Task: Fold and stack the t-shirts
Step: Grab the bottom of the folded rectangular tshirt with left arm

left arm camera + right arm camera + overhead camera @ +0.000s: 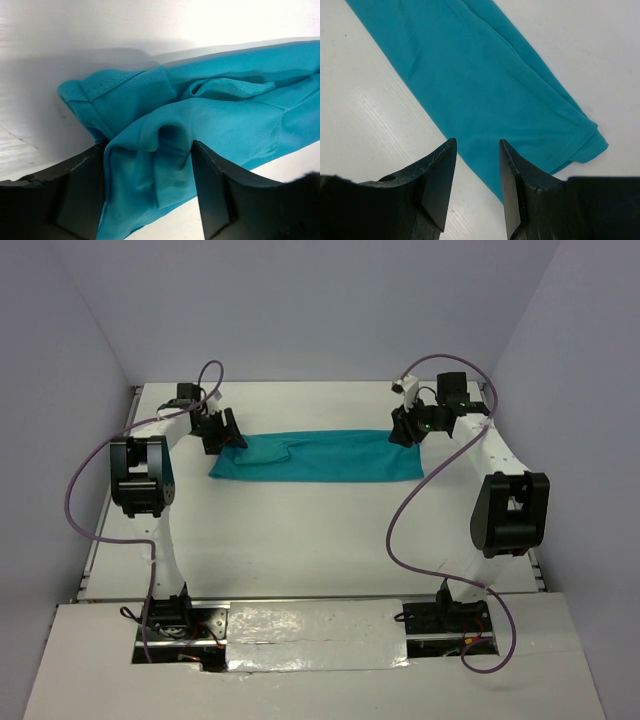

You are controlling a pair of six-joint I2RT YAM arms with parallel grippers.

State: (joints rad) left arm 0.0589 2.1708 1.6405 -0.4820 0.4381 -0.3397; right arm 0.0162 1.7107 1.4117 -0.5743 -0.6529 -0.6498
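Note:
The teal t-shirt [315, 457] lies on the white table as a long flat strip running left to right at the back. My left gripper [222, 432] is at its left end. In the left wrist view the jaws [148, 145] stand wide apart with bunched, wrinkled cloth [220, 115] filling the gap between them. My right gripper [408, 428] is at the strip's right end. In the right wrist view it [477, 142] is part open well above the near edge of the smooth cloth [485, 75], holding nothing. No white tag shows.
The white table [330, 530] is walled by pale panels at the left, back and right. Purple cables [400, 520] loop from both arms over the table. The arm bases sit on a taped strip [315, 635] at the near edge.

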